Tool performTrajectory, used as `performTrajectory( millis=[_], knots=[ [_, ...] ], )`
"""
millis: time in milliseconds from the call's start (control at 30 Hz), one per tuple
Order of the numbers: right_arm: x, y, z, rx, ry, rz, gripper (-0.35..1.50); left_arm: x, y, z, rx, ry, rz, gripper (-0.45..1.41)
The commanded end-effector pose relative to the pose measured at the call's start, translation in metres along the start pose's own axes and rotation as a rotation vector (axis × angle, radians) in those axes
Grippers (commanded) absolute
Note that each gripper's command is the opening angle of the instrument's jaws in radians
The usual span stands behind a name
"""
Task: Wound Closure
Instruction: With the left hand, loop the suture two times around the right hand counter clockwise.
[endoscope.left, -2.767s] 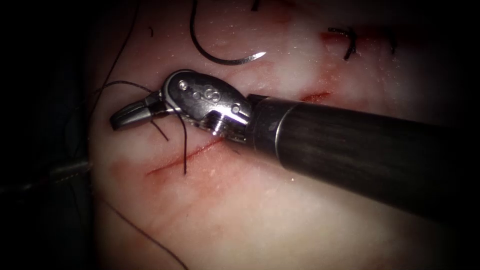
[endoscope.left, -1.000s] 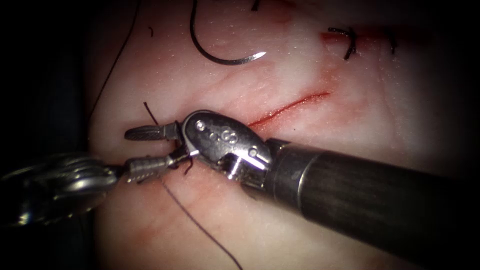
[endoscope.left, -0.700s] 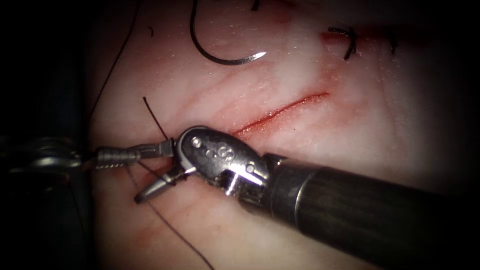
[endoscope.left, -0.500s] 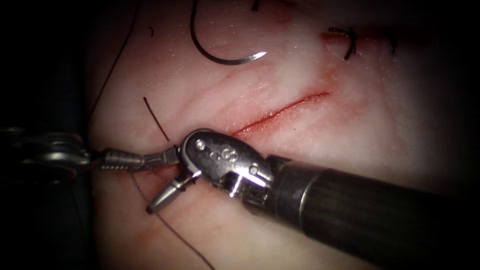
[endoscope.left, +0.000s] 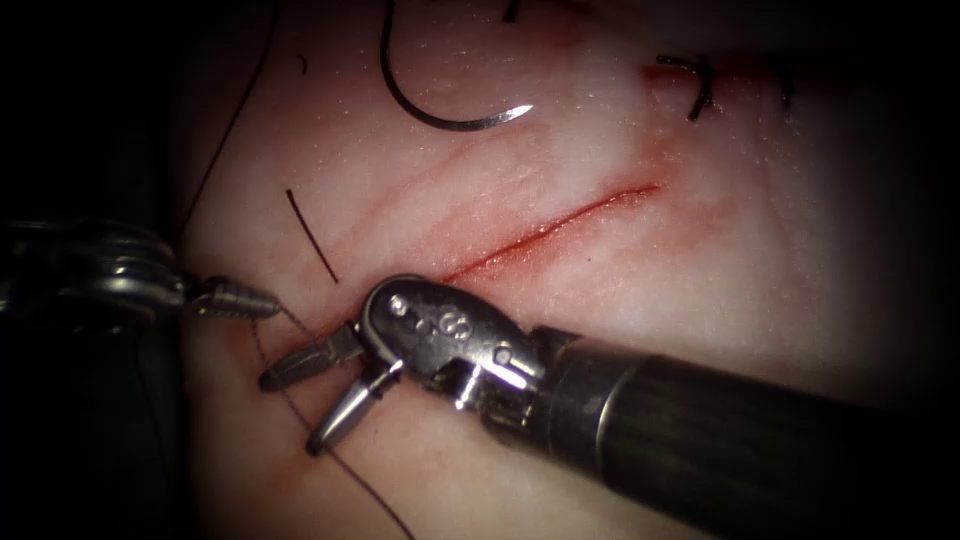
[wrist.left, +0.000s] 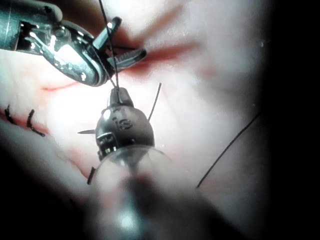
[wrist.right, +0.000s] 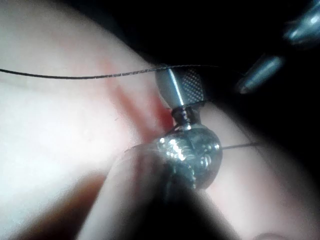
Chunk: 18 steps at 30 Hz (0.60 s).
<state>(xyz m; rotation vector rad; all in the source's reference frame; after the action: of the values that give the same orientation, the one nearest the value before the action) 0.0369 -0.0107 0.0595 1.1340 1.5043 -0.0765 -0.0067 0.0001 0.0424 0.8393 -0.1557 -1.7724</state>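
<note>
My left tool (endoscope.left: 240, 298) is clenched on the thread (endoscope.left: 345, 468). My right tool (endoscope.left: 305, 400) is spread wide, grasping nothing. The needle (endoscope.left: 440, 115) lies free on the tissue (endoscope.left: 600, 330).

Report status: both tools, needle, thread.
Right tool open, holding nothing, thread running between its fingers. Left tool shut on the thread at the cut's left end. Needle lies free on the tissue, above the cut.

left tool (wrist.left: 118, 95): jaws closed on thread (wrist.left: 111, 47) | right tool (wrist.left: 122, 42): jaws apart, straddling thread | over tissue (wrist.left: 210, 90)
</note>
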Motion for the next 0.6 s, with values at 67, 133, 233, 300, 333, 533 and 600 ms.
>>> performTrajectory(
  millis=[67, 133, 233, 300, 333, 533, 600],
  knots=[
    [-0.0003, 0.0003, -0.0004, -0.003, -0.002, -0.003, 0.47, -0.0006, 0.0, -0.0001, 0.0, -0.005, 0.007, -0.35],
    [-0.0004, 0.0002, -0.0006, -0.005, 0.0, -0.003, 0.44, -0.0007, 0.0004, -0.0003, -0.003, -0.008, 0.011, -0.35],
    [-0.0004, 0.0002, -0.001, -0.01, 0.005, 0.003, 0.41, -0.0006, 0.0009, -0.0006, -0.007, -0.009, -0.002, -0.35],
    [-0.0003, 0.0002, -0.0011, -0.015, 0.011, 0.003, 0.41, -0.0005, 0.0013, -0.0007, -0.007, -0.012, -0.01, -0.35],
    [-0.0003, 0.0001, -0.0011, -0.015, 0.011, 0.003, 0.41, -0.0005, 0.0015, -0.0006, -0.007, -0.013, -0.009, -0.35],
    [-0.0002, 0.0, -0.001, -0.04, 0.06, 0.006, 0.39, -0.0008, 0.0022, 0.0006, -0.006, -0.03, -0.025, -0.35],
    [-0.0001, 0.0001, -0.001, -0.059, 0.096, 0.012, 0.37, -0.0011, 0.0026, 0.0015, -0.005, -0.038, -0.033, -0.35]
  ],
)
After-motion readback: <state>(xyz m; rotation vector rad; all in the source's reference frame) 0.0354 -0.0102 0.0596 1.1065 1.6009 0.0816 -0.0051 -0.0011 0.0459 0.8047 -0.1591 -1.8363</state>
